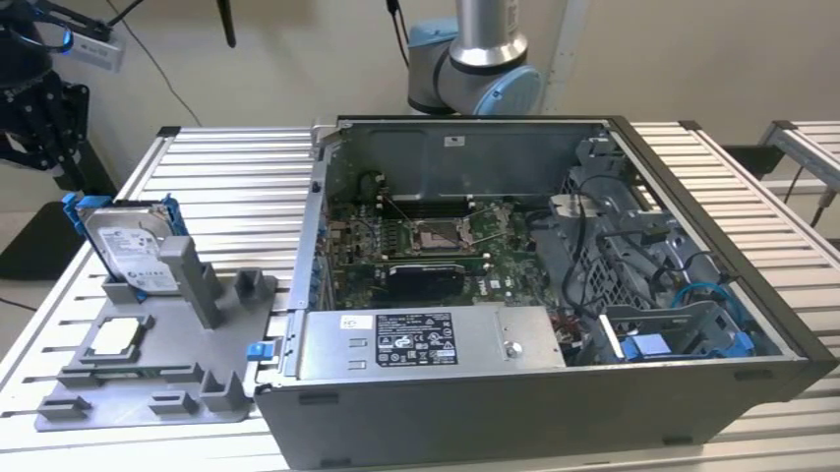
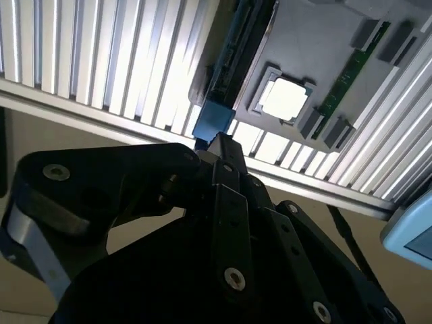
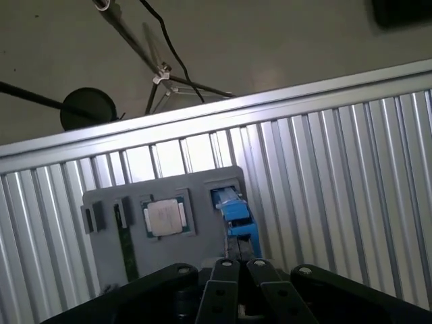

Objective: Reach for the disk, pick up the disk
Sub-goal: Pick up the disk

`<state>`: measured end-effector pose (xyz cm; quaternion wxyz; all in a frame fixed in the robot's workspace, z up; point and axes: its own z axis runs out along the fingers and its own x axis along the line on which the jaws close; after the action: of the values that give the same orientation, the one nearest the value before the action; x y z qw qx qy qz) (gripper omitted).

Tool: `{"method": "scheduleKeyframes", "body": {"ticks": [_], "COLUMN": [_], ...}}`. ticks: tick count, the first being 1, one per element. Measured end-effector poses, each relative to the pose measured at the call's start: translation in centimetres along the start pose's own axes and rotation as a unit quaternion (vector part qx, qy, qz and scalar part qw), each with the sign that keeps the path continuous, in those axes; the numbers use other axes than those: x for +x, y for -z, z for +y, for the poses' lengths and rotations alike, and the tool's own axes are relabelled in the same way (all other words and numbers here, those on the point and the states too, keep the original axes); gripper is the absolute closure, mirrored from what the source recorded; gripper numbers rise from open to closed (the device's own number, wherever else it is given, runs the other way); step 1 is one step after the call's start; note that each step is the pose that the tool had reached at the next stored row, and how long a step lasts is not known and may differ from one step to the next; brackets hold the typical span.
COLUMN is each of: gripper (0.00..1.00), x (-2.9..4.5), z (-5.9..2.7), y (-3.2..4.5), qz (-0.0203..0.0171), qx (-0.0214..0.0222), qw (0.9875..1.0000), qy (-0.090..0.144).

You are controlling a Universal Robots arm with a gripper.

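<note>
One slatted metal desk (image 1: 223,157) carries everything. Biggest on it is the open computer case (image 1: 525,423), toward the exterior view's right. Beside it, on that view's left, lies a grey fixture tray (image 1: 171,324).

The disk (image 1: 132,244) stands on edge in a slot at the tray's far corner, a silver body with a white label and a blue bracket around it. A grey post (image 1: 197,280) rises near its labelled face.

The gripper (image 2: 217,140) hangs above the desk's edge, apart from the disk and touching nothing. In the second wrist view its fingers look drawn together with nothing between them. Smallest is the square chip (image 1: 116,334), flat in its pocket near the disk but not touching it.

The reach looks to be the step in hand — the grasp has not begun. To do it well, the fingers would need to spread wider than the disk's thin side before descending. They should straddle its two broad faces and come straight down over the top edge. The post is the hazard: a skewed approach could catch it, or tip the disk in its slot.
</note>
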<state>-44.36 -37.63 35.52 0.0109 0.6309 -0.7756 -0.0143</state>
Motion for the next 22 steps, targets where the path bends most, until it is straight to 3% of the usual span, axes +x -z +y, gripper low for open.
{"method": "scheduleKeyframes", "body": {"ticks": [10, 11, 15, 22], "gripper": [1.0, 0.0, 0.0, 0.0], "x": [-0.17, -0.16, -0.17, -0.18], "z": [-0.86, -0.86, -0.87, -0.91], "y": [-0.21, -0.21, -0.43, -1.57], "qz": [0.0005, 0.0007, 0.0006, 0.0006], "qx": [0.001, 0.001, 0.0011, 0.0011], "qw": [0.9999, 0.9999, 0.9999, 0.9999], "qy": [0.015, 0.015, 0.015, 0.017]}}
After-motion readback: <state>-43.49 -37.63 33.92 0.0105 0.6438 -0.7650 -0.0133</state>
